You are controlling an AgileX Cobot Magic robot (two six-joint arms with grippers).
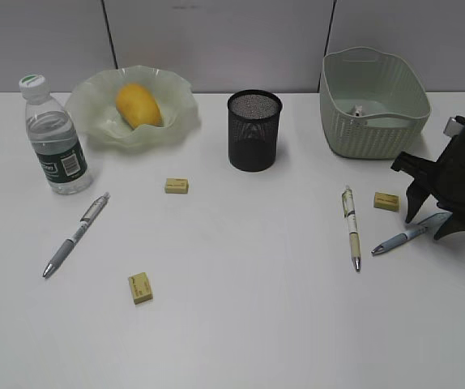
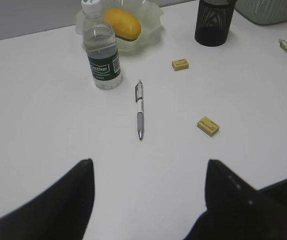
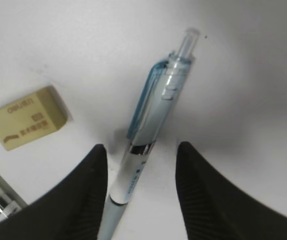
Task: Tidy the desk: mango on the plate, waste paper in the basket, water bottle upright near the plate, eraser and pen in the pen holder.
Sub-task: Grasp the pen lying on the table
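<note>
A: Blue pen flat on the desk, far right, and the right gripper is down over it, jaws apart on either side of the barrel, nothing pinched yet.

B: Risk? It's a thin, round barrel lying at a slant. If the jaws meet it off-centre I'd guess it rolls or flicks out. (That eraser sits just beside it, too.)

A: Can you read the eraser? Printed side up, looks like "deli" to me, not certain. The pen's print is too blurred.

B: Left gripper hangs wide open over bare desk, holding nothing. Ahead of it another pen, then the water bottle upright by the plate, mango already in it.

A: Bottle label, white script on green, unreadable from here. Pen holder stands mid-desk, basket behind the right arm.
</note>
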